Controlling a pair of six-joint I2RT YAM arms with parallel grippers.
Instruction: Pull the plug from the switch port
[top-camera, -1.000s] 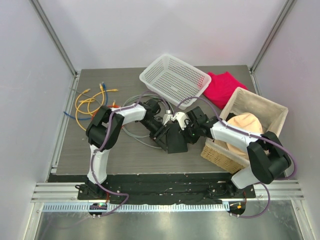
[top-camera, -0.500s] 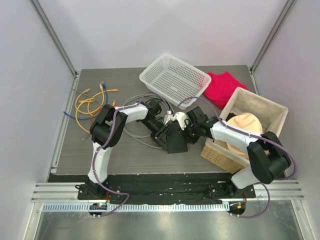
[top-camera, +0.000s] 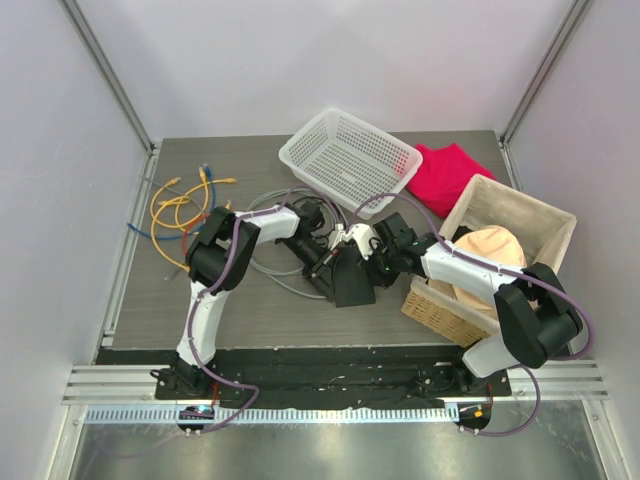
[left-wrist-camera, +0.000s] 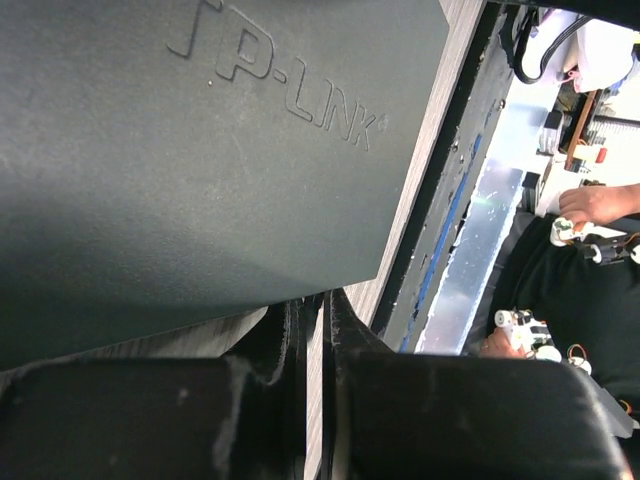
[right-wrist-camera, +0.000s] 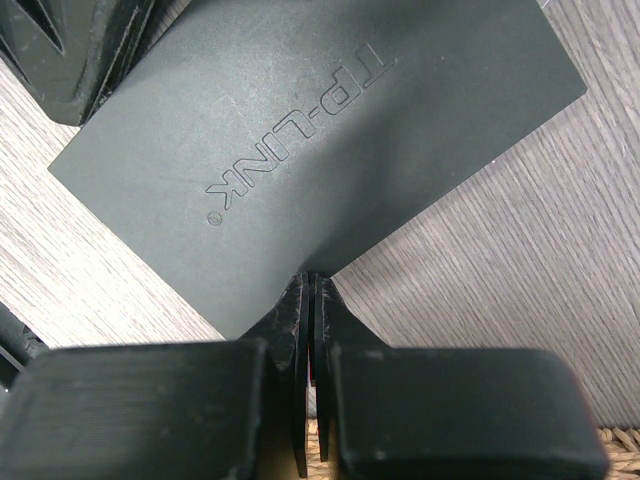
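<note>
The counter (top-camera: 150, 300) carried the switch (top-camera: 353, 284) near its middle, lying flat with its logo face up and both arms converging on it. A grey cable (top-camera: 268, 270) lay looped to the left of the switch, but whether it ran into a port could not be told. The left hand (left-wrist-camera: 315, 320) sat at the switch's left edge. Its fingers were pressed together with only a hairline between them, and nothing showed in the pinch. The right hand (right-wrist-camera: 308, 300) was likewise closed tight, its tips against the switch's right edge, seemingly bracing it. No plug or port showed in any view. By my reading the work stood at the gripping stage, with the pull itself yet to be done.
</note>
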